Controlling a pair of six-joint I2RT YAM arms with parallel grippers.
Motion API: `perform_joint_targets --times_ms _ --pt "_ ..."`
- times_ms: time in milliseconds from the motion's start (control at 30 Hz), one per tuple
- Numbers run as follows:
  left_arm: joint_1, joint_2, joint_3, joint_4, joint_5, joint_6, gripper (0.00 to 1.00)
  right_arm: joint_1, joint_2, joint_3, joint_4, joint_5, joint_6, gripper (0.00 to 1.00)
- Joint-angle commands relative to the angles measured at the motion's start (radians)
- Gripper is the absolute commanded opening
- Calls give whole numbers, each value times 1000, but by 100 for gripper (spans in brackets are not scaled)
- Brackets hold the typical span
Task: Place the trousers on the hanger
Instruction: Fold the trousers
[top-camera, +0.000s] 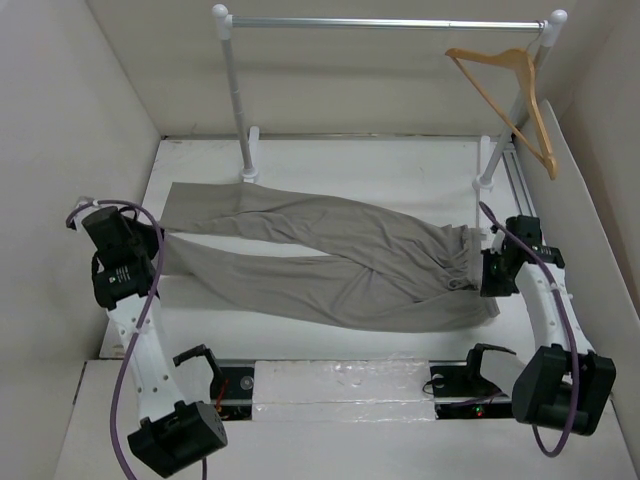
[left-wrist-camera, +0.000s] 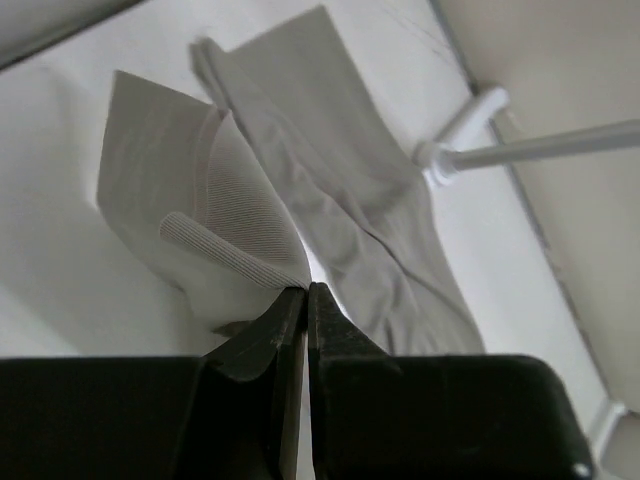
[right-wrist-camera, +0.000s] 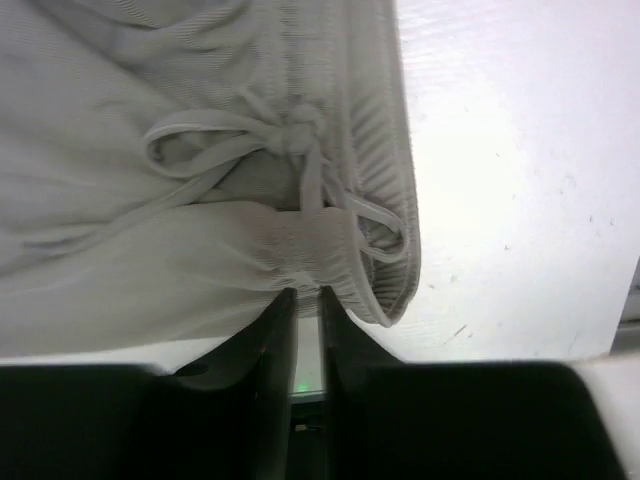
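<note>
Top external view shows you the trousers (top-camera: 330, 255) lying flat across the table (top-camera: 400, 165) from 9 to 3 o'clock, leg ends at 9 and waistband at 3. The hanger (top-camera: 541, 125) hangs from the rail (top-camera: 390, 22) at 1 o'clock, well apart from the cloth. Your left gripper (left-wrist-camera: 305, 290) is clamped on a leg cuff, and your right gripper (right-wrist-camera: 305, 292) is partly open at the waistband just beside the drawstring knot (right-wrist-camera: 300, 130).

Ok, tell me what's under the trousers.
Only the white table shows around the trousers, which are spread on it. The left gripper pinches a leg cuff, the right gripper is partly open at the waistband. Anything beneath the cloth is hidden.
</note>
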Motion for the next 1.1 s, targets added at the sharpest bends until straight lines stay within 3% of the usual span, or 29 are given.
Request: perform_joint_targets --times_ms 0,33,67,133,333,500,767,1067 --pt "-1 -41 -24 94 161 -74 0 -22 1 13 -23 140 140 21" --pt "-1 -38 -21 104 178 -81 0 -22 -8 5 -30 157 163 38" --pt "-1 -35 -14 112 215 -92 0 -22 -22 -3 -36 171 210 46" --pt "-25 -24 -3 138 221 -100 0 -22 -27 7 -84 162 274 52" --pt "-59 24 -18 181 223 -98 0 30 -30 1 -177 145 400 40" --pt "-79 40 -32 207 242 -103 0 91 -80 -138 -103 95 577 44" --pt "-88 70 -3 210 253 -106 0 92 -56 -216 -15 110 642 48" --pt "-88 63 5 186 220 -86 0 127 1 -234 91 187 668 45"
